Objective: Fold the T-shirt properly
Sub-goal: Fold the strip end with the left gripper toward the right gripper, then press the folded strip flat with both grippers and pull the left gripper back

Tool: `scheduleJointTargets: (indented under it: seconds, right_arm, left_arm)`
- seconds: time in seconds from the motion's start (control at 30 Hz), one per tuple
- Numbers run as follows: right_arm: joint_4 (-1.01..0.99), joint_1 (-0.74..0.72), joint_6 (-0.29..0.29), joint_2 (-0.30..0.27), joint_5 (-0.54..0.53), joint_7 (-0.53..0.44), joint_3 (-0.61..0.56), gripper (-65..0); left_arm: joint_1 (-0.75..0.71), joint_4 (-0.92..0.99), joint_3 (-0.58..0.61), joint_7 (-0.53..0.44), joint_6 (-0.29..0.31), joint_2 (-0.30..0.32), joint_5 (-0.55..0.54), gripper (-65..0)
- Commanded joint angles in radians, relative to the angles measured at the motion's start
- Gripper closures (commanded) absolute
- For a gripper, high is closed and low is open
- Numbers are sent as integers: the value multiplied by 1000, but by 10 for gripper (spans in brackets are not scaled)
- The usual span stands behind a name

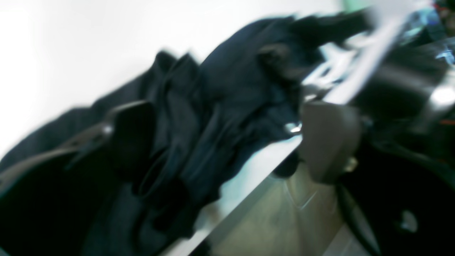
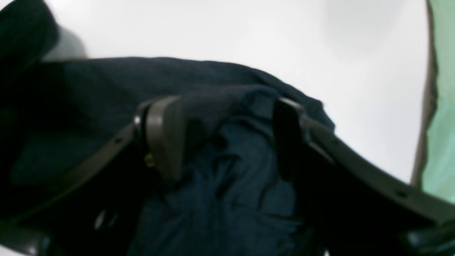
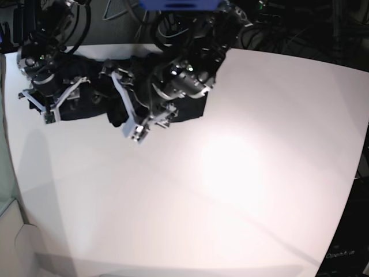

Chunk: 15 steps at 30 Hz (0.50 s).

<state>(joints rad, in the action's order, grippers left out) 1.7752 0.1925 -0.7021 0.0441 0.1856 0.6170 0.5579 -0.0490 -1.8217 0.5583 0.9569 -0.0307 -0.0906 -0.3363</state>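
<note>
White table (image 3: 242,173) mostly bare. T-shirt (image 3: 95,92) bunched in far corner under both arms. Thin, soft, limp knit; likely sags, slides; best pinched at hem or shoulder edge. Right gripper (image 2: 227,138) spread, straddling cloth, nothing clamped. Left gripper (image 1: 220,142) spread, released.

A broad white table (image 3: 242,173) carries everything, and most of its top is bare and brightly lit. Only 1 thing lies directly on it: the T-shirt (image 3: 86,95), a black long-sleeved garment bunched in rumpled folds at the far left corner of the base view, with one edge reaching toward the middle of the far side. In the blurred left wrist view part of the cloth seems to lie close to the table's edge, though that is hard to confirm.
</note>
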Motion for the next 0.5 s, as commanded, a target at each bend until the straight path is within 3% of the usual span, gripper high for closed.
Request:
scheduleJointTargets:
  seconds: [0.0, 0.1, 0.2, 0.27, 0.4, 0.43, 0.47]
  right_arm:
    - [16, -6, 4, -8, -11, -21, 1, -388]
    - [16, -8, 4, -8, -11, -21, 1, -388]
    - [16, -9, 4, -8, -11, -21, 1, -388]
    - [16, -11, 4, -8, -11, -21, 1, -388]
    - [24, -15, 4, -8, -11, -21, 3, -387]
    - [25, -21, 4, -8, -11, -22, 3, -386]
    - [36, -29, 4, -8, -11, -22, 3, -386]
  left_arm:
    - [13, -25, -2, -29, -1, 10, -17, -650]
    - [13, -23, -30, -72, -7, 58, -60, -650]
    - [2, -23, -73, -83, -1, 110, -123, -575]
    - [-9, -19, -103, -85, -2, 148, -179, -454]
    - [-24, 24, -229, -85, -7, 186, -274, -40]
    - [-24, 52, -258, -83, -7, 186, -280, 0]
    - [-24, 90, -280, -83, -7, 186, -281, 0]
